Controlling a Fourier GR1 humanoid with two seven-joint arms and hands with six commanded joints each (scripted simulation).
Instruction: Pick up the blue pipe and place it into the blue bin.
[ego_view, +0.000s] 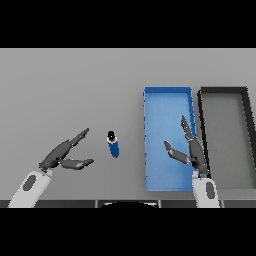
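Note:
The blue pipe (113, 145) stands on the grey table, short and upright with a dark opening at its top. To its right lies the blue bin (150, 100), a long shallow tray with nothing in it. My right hand (196, 152) hovers over the bin's right side, fingers straight and thumb spread toward the left. My left hand (62, 152) is left of the pipe, a short gap away, fingers stretched toward it and thumb apart. Neither hand touches the pipe.
A dark grey bin (201, 107) sits directly right of the blue bin, its long side alongside it. Bare grey table (65, 85) stretches to the left and behind the pipe.

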